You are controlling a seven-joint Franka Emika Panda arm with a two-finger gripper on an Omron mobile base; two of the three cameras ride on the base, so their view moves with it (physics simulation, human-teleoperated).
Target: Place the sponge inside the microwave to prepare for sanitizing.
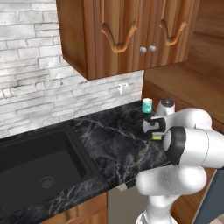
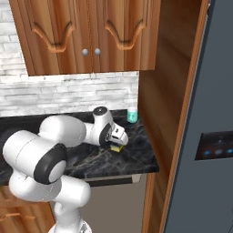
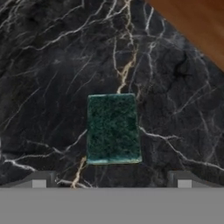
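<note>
The sponge [image 3: 113,129] lies flat on the black marble counter [image 3: 43,65], green scrub side up. In the hand view it sits centred just ahead of my gripper [image 3: 111,180], whose two fingertips stand wide apart on either side of it, open and holding nothing. From the right base view, the hand hangs close over the sponge [image 2: 117,148], whose yellow edge peeks out beneath the gripper [image 2: 119,141]. The left base view shows a sliver of the sponge [image 1: 156,137] under the hand. The microwave is out of view.
A teal cup [image 2: 132,115] stands at the back of the counter near the wooden side wall [image 2: 168,91]. A black sink [image 1: 39,162] lies to the left. Wooden cabinets [image 1: 127,35] hang overhead. A tall grey fridge [image 2: 214,136] stands at the right.
</note>
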